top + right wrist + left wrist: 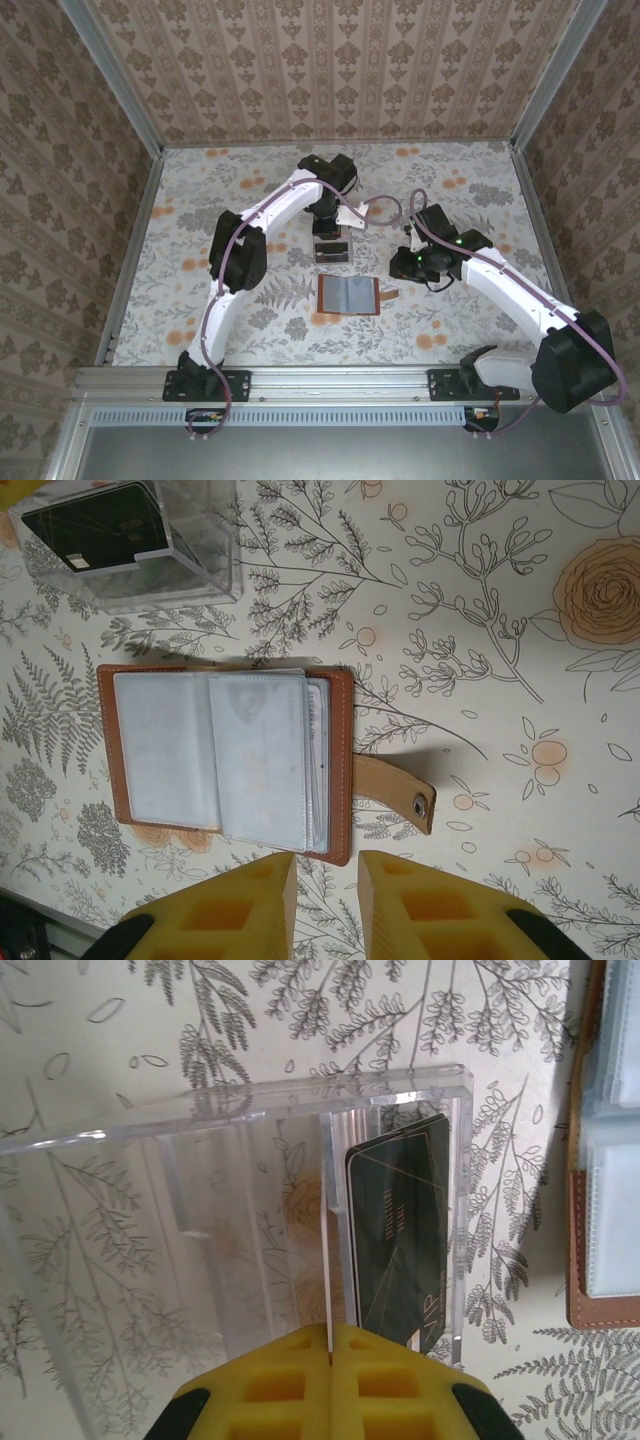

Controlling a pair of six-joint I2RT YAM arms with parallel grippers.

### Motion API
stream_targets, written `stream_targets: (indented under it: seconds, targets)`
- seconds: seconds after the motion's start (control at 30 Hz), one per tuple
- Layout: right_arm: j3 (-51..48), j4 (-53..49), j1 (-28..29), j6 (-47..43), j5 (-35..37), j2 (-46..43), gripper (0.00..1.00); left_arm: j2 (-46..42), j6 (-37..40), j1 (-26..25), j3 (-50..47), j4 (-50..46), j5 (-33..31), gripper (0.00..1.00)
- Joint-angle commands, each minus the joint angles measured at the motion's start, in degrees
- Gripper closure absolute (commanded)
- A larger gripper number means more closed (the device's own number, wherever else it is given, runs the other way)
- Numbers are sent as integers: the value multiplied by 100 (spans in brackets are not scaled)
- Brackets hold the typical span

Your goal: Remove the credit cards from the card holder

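The brown card holder (347,296) lies open on the table, grey pockets up (225,760), strap tab (395,790) to its right. Card edges show at its right-hand pocket (318,765). A clear plastic tray (332,250) stands just beyond it with a dark credit card (400,1230) leaning inside. My left gripper (329,1335) hangs over the tray, shut on a thin credit card (328,1240) seen edge-on that reaches down into the tray. My right gripper (327,880) is open, off to the right of the holder, with nothing between its fingers.
The holder's brown edge (600,1250) lies right of the tray (230,1160) in the left wrist view. Metal rails (135,260) and papered walls fence the floral table. The right arm (500,285) stretches across the right half.
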Motion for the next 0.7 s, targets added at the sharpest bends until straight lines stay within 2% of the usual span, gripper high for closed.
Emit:
stream_targets:
  seconds: [0.0, 0.17, 0.3, 0.4, 0.67]
  targets:
    - [10, -132, -31, -99, -31, 63, 75, 47, 275, 78, 191, -494, 278, 100]
    - [-2, -100, -27, -87, -48, 107, 75, 151, 275, 100, 281, -647, 298, 100]
    - [-11, -103, -37, -84, -49, 107, 75, 234, 159, 157, 477, -679, 208, 81]
    - [1, -110, -40, -89, -41, 94, 75, 180, 110, 168, 568, -522, 43, 77]
    - [22, -99, -38, -61, -48, 72, 74, -76, 45, 170, 468, 66, -369, 76]
